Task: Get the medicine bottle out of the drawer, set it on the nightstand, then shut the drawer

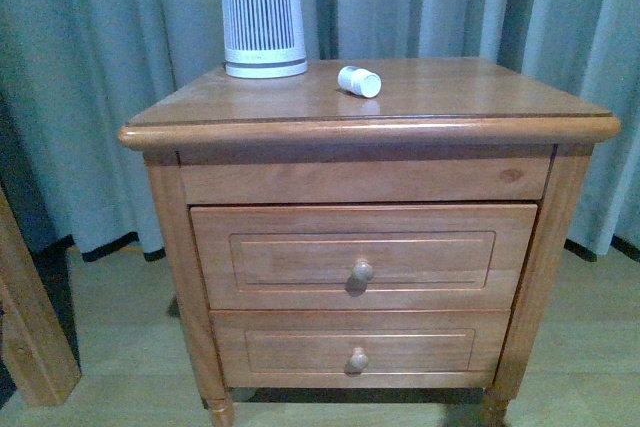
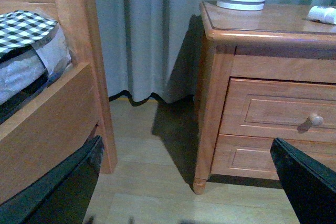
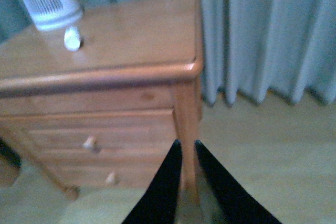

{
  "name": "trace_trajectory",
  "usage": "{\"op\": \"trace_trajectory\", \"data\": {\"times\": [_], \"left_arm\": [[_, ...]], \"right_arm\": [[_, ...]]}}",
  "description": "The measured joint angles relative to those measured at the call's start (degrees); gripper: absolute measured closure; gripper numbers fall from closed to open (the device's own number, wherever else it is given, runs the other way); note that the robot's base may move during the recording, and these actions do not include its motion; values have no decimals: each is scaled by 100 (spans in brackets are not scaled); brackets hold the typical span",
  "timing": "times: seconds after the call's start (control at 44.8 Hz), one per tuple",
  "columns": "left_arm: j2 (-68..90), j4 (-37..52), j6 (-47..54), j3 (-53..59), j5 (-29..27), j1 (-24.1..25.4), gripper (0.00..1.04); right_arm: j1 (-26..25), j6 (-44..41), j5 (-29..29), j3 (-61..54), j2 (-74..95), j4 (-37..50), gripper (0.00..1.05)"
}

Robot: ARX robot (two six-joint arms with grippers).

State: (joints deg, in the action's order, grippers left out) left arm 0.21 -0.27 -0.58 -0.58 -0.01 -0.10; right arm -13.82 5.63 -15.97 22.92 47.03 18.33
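The medicine bottle (image 1: pixel 359 81) lies on its side on top of the nightstand (image 1: pixel 450 97), right of the ribbed appliance; it also shows in the left wrist view (image 2: pixel 323 14) and the right wrist view (image 3: pixel 72 39). The drawer (image 1: pixel 363 256), the taller upper one, stands closed with its round knob (image 1: pixel 361 270). Neither gripper shows in the front view. My left gripper (image 2: pixel 189 182) is open and empty, low over the floor left of the nightstand. My right gripper (image 3: pixel 186 148) is shut and empty, off the nightstand's right front corner.
A tall white ribbed appliance (image 1: pixel 262 9) stands at the back left of the nightstand top. The shallower lower drawer (image 1: pixel 358 349) is closed. A wooden bed frame (image 2: pixel 79 77) with checked bedding stands left of the nightstand. Blue curtains (image 1: pixel 90 67) hang behind. Pale floor lies around.
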Motion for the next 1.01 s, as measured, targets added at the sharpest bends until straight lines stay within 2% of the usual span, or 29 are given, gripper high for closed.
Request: {"op": "trace_trajectory", "data": {"times": [0.067, 0.112, 0.491, 0.581, 1.005], "left_arm": [[0, 0, 0, 0, 0, 0, 6], [0, 0, 0, 0, 2, 0, 6], [0, 0, 0, 0, 2, 0, 6], [0, 0, 0, 0, 2, 0, 6], [0, 0, 0, 0, 2, 0, 6]], "right_arm": [[-170, -179, 17, -289, -577, 33, 102], [-173, -278, 76, -492, -946, 42, 101], [702, -525, 938, -1604, -2221, -52, 101], [1239, -529, 1528, -1753, -2465, -173, 101], [1362, -531, 1578, -2109, -3316, -632, 101]]}}
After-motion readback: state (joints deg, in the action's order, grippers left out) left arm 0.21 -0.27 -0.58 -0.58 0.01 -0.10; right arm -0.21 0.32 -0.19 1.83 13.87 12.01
